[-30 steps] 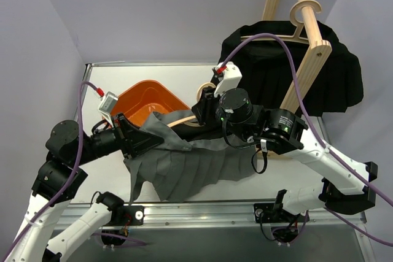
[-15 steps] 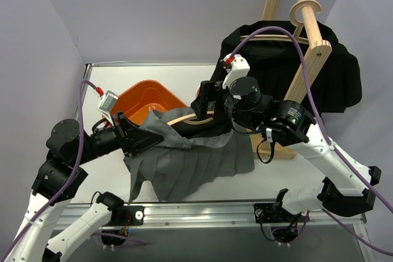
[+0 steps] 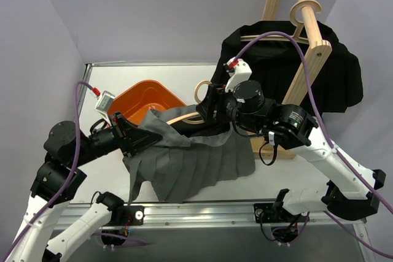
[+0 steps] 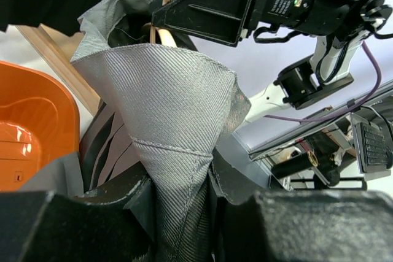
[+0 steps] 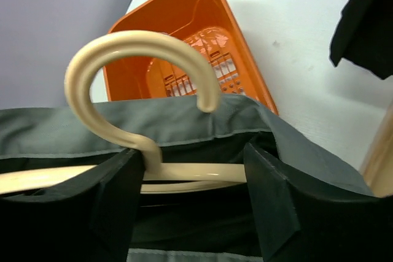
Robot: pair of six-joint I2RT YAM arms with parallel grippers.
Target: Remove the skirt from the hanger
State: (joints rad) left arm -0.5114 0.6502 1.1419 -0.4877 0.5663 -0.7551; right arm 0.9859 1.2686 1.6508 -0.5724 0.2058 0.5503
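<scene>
A grey pleated skirt (image 3: 190,164) hangs stretched between my two grippers above the table. My left gripper (image 3: 144,138) is shut on a bunched fold of its waistband, which fills the left wrist view (image 4: 172,108) between the fingers (image 4: 181,194). The cream hanger (image 3: 198,90) is still inside the waistband, with its hook sticking up. My right gripper (image 3: 209,105) is at the hanger. In the right wrist view its jaws stand apart (image 5: 195,170). The hanger's bar runs across between them, and the hook (image 5: 123,47) rises beside the left finger.
An orange basket (image 3: 144,99) sits on the white table (image 3: 159,75) behind the skirt, and also shows in the right wrist view (image 5: 184,10). A wooden rack (image 3: 307,23) at the back right carries a black garment (image 3: 325,78) on another hanger.
My right gripper has moved a little to the side. The skirt's right side is pulled up. My left gripper has barely shifted.
</scene>
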